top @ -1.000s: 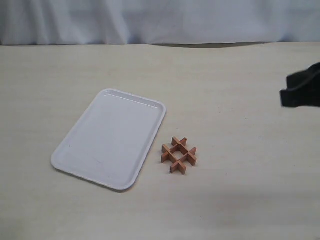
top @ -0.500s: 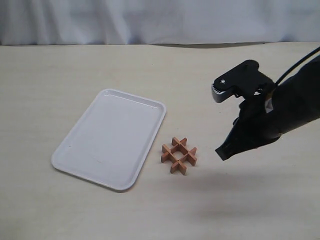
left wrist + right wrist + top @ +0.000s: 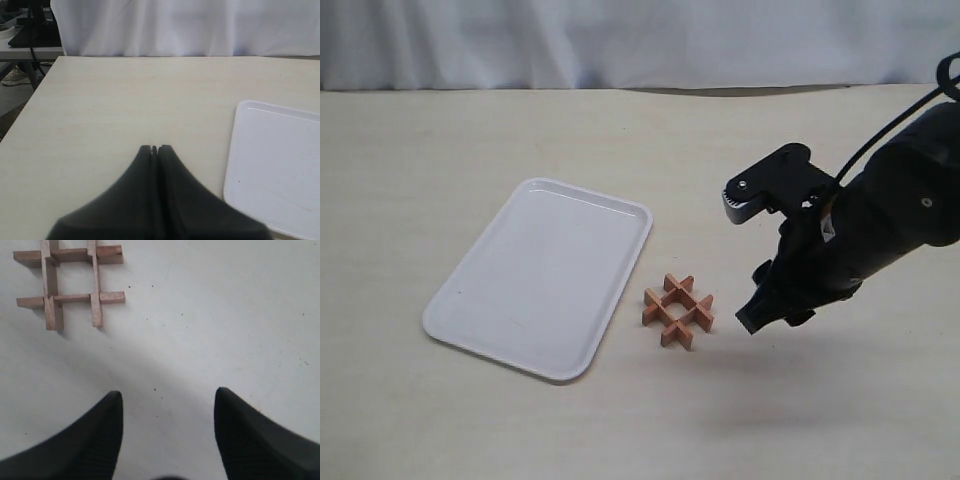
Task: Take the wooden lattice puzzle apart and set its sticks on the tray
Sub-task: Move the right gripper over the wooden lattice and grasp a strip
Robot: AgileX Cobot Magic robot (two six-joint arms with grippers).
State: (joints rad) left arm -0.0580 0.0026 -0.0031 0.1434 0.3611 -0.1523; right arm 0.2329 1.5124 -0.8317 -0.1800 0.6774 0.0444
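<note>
Pale table (image 3: pixel 440 130), white curtain (image 3: pixel 620 40) behind, tray (image 3: pixel 535 270), lattice puzzle (image 3: pixel 678 311), right claw (image 3: pixel 168 391) spread

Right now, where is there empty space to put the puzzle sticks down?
The whole white tray is bare. The table is free behind the tray up to the white curtain, and in front of the wooden lattice puzzle. It is crowded just right of the puzzle, where the open right gripper hovers.

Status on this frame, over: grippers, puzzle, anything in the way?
Right gripper open, near the wooden lattice puzzle, not touching. Left gripper shut, empty. Puzzle assembled, beside the tray. Nothing seen between.
</note>
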